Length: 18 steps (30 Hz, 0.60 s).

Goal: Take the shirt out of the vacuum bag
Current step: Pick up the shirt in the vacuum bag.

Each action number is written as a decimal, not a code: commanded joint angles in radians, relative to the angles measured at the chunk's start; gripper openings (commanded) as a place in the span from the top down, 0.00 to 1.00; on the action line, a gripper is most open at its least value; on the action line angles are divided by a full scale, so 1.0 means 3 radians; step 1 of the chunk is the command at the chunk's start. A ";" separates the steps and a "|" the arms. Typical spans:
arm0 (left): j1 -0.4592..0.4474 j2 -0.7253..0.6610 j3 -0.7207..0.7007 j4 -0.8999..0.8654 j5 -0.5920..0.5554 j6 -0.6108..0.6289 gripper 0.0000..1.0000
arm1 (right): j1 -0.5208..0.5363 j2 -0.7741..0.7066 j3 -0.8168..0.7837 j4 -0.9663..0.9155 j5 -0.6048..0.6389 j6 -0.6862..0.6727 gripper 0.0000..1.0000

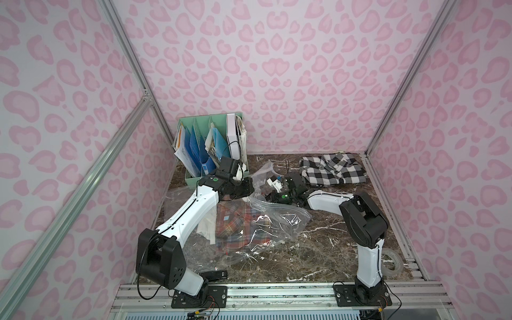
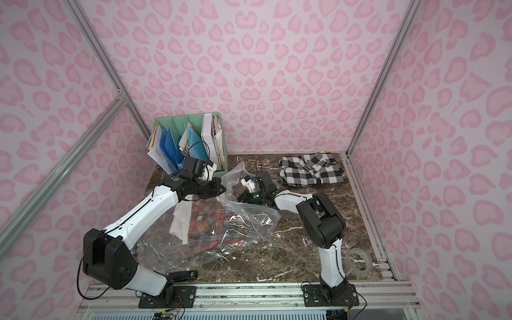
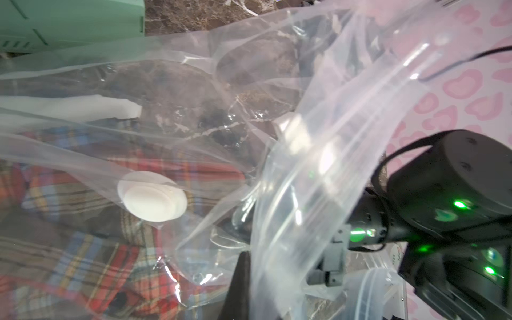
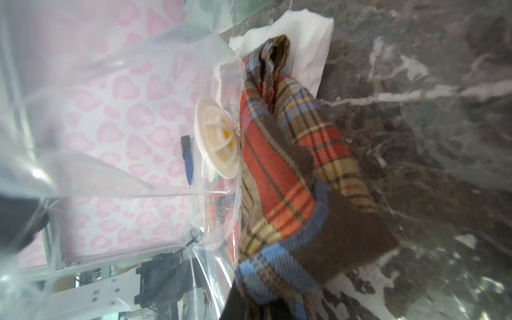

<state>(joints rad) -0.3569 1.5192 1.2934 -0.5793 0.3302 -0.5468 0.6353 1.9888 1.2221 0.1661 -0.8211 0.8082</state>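
**While the shirt was pinched inside the bag, a drag-along was risked**

Although the right gripper (image 4: 249, 300) was seen clamped shut on a fold of the plaid shirt (image 4: 277, 166), that shirt was lodged well inside the vacuum bag (image 1: 277, 219). The bag was spread over the middle of the marble table (image 1: 332, 249). The left gripper (image 1: 249, 189) was closed on the bag's raised mouth edge, by which the opening was held up.

Slick film could be let slip from that pinch, and the whole bag would then be dragged along with the cloth rather than emptied. Film might also have been caught between the right jaws together with the fabric, though this could not be told through the glare. The valve (image 4: 216, 138) was pressed close against the shirt, so a fold could be snagged on it. The white sheet (image 1: 207, 224) beside the shirt could be pulled out with it.
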 commanded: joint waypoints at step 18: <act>0.0203 -0.0023 -0.0314 -0.0022 -0.0210 0.0156 0.96 | -0.0059 -0.0661 -0.0329 -0.0361 0.0022 -0.0248 1.00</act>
<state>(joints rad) -0.2996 1.5150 1.2079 -0.5774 0.2977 -0.5175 0.6243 1.8183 1.1297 0.0662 -0.7902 0.7582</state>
